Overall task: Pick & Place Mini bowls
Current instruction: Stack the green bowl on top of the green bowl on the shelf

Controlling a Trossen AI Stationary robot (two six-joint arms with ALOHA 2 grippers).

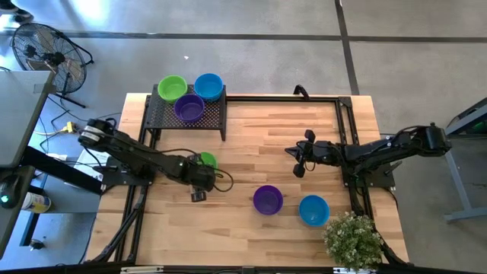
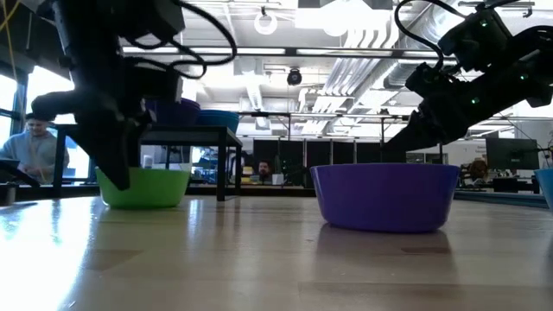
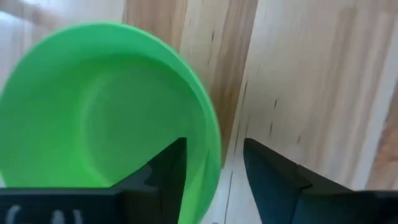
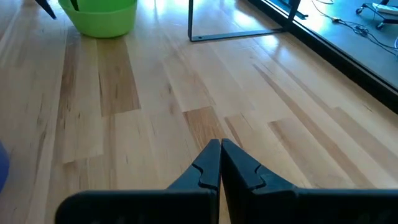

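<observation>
One green bowl (image 3: 106, 112) sits between left end effector's (image 3: 214, 168) spread fingers.

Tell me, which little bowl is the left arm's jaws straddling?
The lime green bowl on the bare table, its rim between the open left gripper jaws; the other green bowl sits on the rack.

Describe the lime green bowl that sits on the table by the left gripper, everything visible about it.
The lime green bowl is small, round and glossy, plastic by the look, plain and empty. It stands upright on the wooden table, in front of the black mesh rack. The left gripper is over its rim, fingers apart: one finger inside the bowl, the other outside. Whether either touches the rim cannot be told.
</observation>
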